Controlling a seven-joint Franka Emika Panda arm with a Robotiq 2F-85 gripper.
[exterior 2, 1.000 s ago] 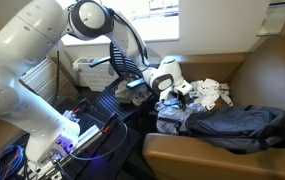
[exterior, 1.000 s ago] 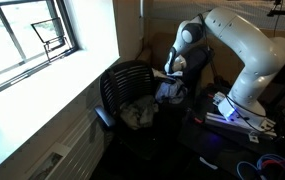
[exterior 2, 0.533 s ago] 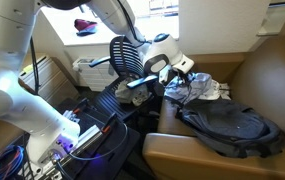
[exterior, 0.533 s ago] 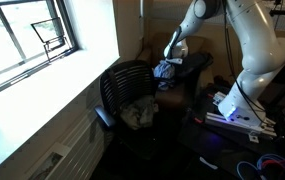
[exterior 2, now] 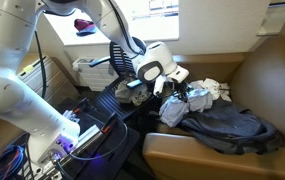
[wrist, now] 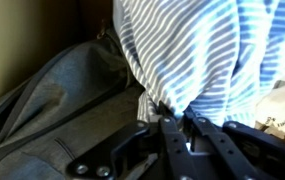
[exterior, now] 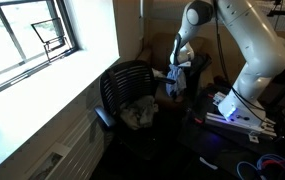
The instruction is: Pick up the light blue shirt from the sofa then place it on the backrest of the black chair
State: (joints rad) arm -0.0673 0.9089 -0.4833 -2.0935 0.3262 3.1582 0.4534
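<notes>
My gripper [wrist: 174,122] is shut on the light blue striped shirt [wrist: 197,55], which hangs from the jaws. In both exterior views the shirt [exterior 2: 174,108] [exterior: 176,80] dangles just above the brown sofa [exterior 2: 262,70], over a dark grey backpack [exterior 2: 227,125]. The black chair [exterior: 130,85] stands beside the sofa near the window, its mesh backrest [exterior 2: 124,55] behind the gripper [exterior 2: 177,90]. A grey cloth [exterior: 137,113] lies on the chair seat.
A white crumpled cloth [exterior 2: 214,92] lies on the sofa behind the shirt. The robot base [exterior: 237,105] with cables [exterior 2: 72,140] stands on a black stand next to the chair. A window [exterior: 27,40] and sill [exterior: 42,95] run along the wall.
The gripper has lifted the shirt off the pile on the sofa; the shirt now hangs stretched from the jaws. The dark backpack stays on the sofa.
</notes>
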